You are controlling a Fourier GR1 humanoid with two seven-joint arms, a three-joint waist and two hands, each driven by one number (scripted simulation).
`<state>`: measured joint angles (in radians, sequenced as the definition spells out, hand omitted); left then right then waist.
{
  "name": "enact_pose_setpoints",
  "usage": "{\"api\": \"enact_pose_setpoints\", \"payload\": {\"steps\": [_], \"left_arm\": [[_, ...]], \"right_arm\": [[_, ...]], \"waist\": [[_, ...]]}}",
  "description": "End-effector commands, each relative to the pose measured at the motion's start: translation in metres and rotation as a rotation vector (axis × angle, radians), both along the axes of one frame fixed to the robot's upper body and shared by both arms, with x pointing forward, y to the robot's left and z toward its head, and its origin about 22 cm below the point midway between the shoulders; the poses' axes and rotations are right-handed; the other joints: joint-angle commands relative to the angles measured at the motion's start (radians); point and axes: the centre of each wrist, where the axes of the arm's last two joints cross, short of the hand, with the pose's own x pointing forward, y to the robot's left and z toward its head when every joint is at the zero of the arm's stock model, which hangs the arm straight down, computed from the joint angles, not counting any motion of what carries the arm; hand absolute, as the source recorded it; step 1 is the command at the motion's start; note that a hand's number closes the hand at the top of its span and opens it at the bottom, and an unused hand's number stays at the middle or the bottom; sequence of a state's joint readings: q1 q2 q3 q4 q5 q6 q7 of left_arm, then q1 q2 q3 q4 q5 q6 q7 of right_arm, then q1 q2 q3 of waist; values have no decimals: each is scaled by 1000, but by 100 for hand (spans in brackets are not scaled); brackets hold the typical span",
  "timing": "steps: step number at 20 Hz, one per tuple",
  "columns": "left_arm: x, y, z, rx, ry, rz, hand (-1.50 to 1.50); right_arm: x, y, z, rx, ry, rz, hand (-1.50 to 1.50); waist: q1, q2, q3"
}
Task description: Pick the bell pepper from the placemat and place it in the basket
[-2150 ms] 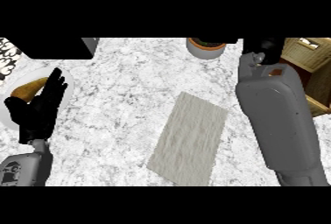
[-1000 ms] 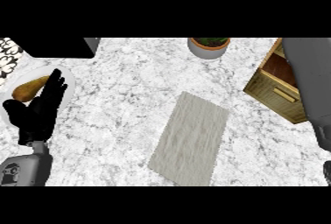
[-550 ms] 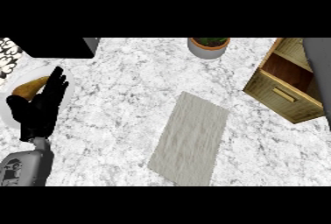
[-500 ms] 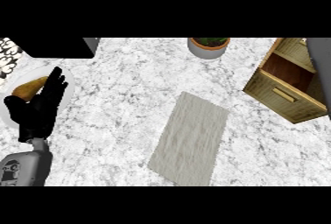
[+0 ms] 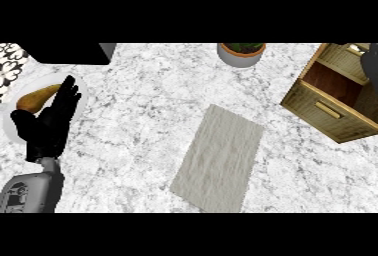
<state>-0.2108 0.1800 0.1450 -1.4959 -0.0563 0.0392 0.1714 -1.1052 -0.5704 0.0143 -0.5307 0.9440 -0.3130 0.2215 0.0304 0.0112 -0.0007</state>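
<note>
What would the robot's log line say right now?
left hand: open, resting over plate | placemat: bare | bell pepper: not visible | basket: far right

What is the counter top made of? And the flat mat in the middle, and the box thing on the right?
The counter top looks like polished marble: white with grey veins. The mat looks like woven cloth, pale grey with fine streaks like threads, matte. The box looks like light wood or wicker: tan, with a darker brown inside and a woven-looking texture on its panels; which of the two is unclear.

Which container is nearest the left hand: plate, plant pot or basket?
The white plate at the left edge: the left hand overlaps it, while plant pot and basket sit far off.
</note>
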Motion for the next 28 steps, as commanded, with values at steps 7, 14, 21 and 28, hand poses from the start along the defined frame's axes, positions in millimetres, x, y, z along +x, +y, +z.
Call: {"api": "enact_pose_setpoints", "payload": {"steps": [7, 14, 21, 28], "left_arm": [[10, 6, 8, -21, 2, -16, 0], [8, 5, -2, 3, -14, 6, 0], [2, -5, 7, 2, 7, -5, 0], [5, -10, -15, -1, -6, -10, 0]], "right_arm": [[13, 9, -13, -97, 42, -36, 150], [14, 0, -3, -78, 297, -77, 150], [5, -29, -22, -58, 283, -80, 150], [-2, -41, -41, -102, 318, -114, 150]], "waist": [[4, 2, 1], [0, 0, 1], [14, 5, 2], [12, 9, 2]]}}
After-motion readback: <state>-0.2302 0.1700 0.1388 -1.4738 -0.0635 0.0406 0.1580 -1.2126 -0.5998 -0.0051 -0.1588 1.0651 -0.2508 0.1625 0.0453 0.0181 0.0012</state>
